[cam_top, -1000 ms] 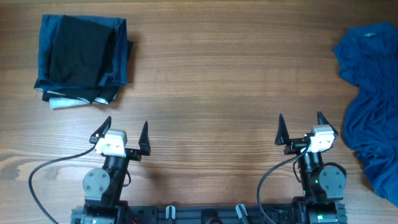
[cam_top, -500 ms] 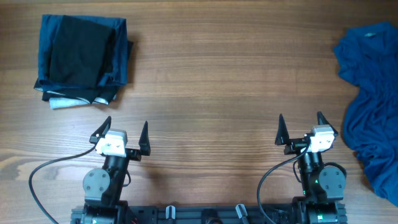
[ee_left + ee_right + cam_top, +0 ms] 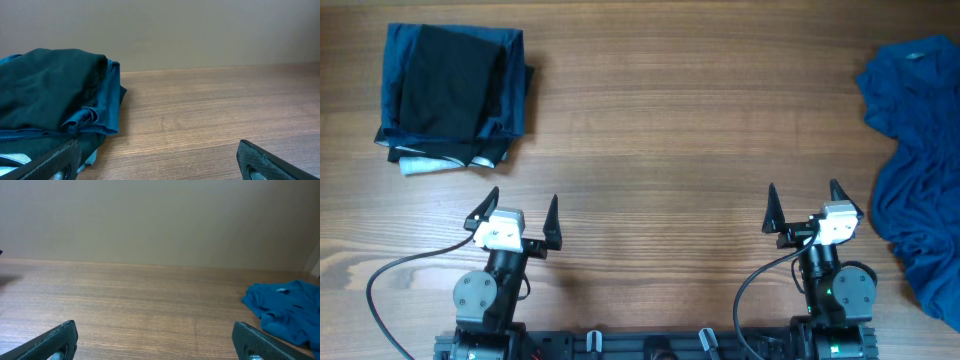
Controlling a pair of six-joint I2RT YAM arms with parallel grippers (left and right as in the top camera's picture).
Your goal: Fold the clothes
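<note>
Nothing stirs since a second ago. Overhead: left claw (image 3: 523, 197) and right claw (image 3: 802, 186) both gape, empty; folded stack (image 3: 452, 95) sits far-left, crumpled blue garment (image 3: 915, 150) far-right. Left wrist: that stack. Right wrist: that garment, and I'd pinch its hem first.

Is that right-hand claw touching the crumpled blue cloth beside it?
Apart. The overhead view shows a strip of wooden table between the open right gripper and the crumpled blue garment.

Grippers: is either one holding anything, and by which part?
Nothing is held. The left gripper and right gripper are open and empty, apart from the folded pile and the crumpled blue garment.
</note>
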